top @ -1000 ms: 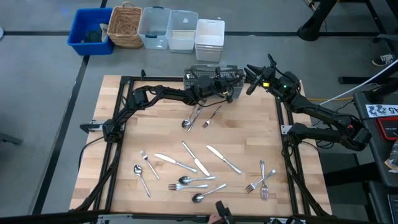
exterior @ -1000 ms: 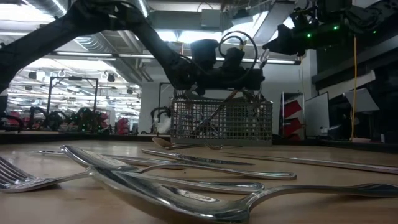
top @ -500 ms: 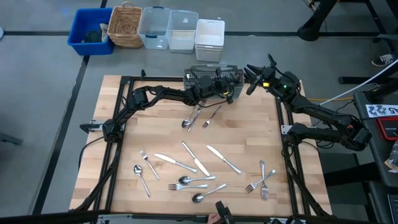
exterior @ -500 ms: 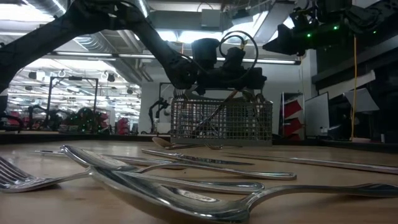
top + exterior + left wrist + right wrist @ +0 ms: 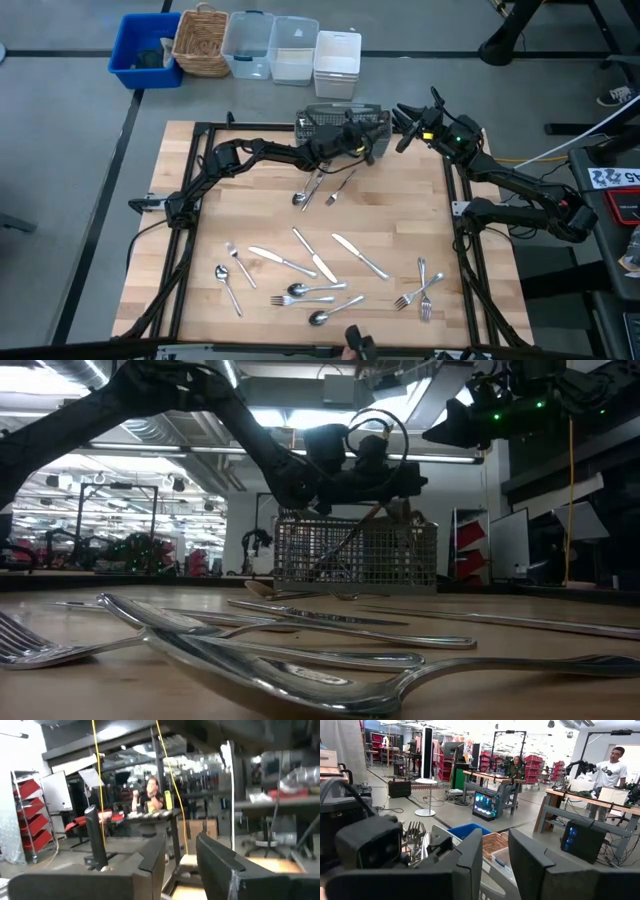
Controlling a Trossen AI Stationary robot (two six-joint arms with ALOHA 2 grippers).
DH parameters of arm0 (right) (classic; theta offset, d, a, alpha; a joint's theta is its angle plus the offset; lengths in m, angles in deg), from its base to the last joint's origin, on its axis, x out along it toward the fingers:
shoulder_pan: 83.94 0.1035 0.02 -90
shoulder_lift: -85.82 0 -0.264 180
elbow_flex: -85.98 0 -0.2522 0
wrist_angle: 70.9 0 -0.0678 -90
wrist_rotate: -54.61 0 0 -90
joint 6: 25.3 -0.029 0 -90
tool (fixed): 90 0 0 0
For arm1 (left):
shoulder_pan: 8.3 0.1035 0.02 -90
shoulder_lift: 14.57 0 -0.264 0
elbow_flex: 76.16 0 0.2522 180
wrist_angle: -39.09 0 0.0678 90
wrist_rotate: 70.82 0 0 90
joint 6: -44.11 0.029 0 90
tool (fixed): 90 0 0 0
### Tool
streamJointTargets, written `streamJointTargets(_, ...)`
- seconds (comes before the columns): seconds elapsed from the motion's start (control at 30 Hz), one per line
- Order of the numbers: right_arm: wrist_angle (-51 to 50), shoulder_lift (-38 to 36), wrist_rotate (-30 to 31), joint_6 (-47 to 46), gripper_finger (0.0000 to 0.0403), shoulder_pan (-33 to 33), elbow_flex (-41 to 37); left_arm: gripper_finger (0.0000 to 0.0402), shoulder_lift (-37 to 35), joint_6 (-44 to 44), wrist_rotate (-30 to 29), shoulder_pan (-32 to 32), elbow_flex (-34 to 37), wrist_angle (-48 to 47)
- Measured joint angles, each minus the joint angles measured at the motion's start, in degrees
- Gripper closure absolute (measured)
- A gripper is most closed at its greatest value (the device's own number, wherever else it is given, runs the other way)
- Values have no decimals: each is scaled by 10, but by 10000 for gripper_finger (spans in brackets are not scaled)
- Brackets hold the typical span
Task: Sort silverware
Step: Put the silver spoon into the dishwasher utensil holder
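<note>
Overhead, the pale butcher-block wooden table (image 5: 400, 215) carries everything; that view shows the row of bins beyond its far edge, which the level camera cannot see.

Left arm: long, dark, reaching across to the far edge. Its left gripper (image 5: 352, 138) hangs over the grey wire-mesh basket (image 5: 343, 121), above the rim in the low view (image 5: 385, 475). Its fingers (image 5: 152, 855) stand parted with nothing between them; a second ago they sat lower and closer together over the basket.

Right arm: folded at the far right corner, right gripper (image 5: 404, 122) raised beside the basket, fingers (image 5: 470, 857) apart and empty, unchanged.

Basket contents: several handles of the shiny metal silverware (image 5: 352, 545) leaning inside the mesh; fork tines (image 5: 413, 834) show from the right wrist.

Loose silverware on the table: a small cluster just in front of the basket (image 5: 318, 188); knives, spoons and forks scattered across the near half (image 5: 312, 270), with a pair of forks (image 5: 420, 293) at the near right.

Bins: blue plastic tub (image 5: 143, 50), woven wicker basket (image 5: 202, 41), two clear tubs (image 5: 270, 46), white tub (image 5: 337, 62). Contents unclear.
</note>
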Motion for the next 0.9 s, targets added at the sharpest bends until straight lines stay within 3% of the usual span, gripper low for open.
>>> streamJointTargets(0.23, 2, -9, -13, 0, 309, 0, 0, 309, 0, -92, 1, -4, 0, 105)
streamJointTargets(0.57, -8, -68, -19, -14, 309, 1, 0, 309, -8, -103, 3, -28, -1, 231)
streamJointTargets(0.73, -27, -86, -68, -99, 309, 1, 0, 309, -49, -101, 4, -43, -2, 181)
streamJointTargets(0.9, -55, -87, -170, -154, 309, 1, 0, 309, -111, -77, 5, -59, -2, 21)
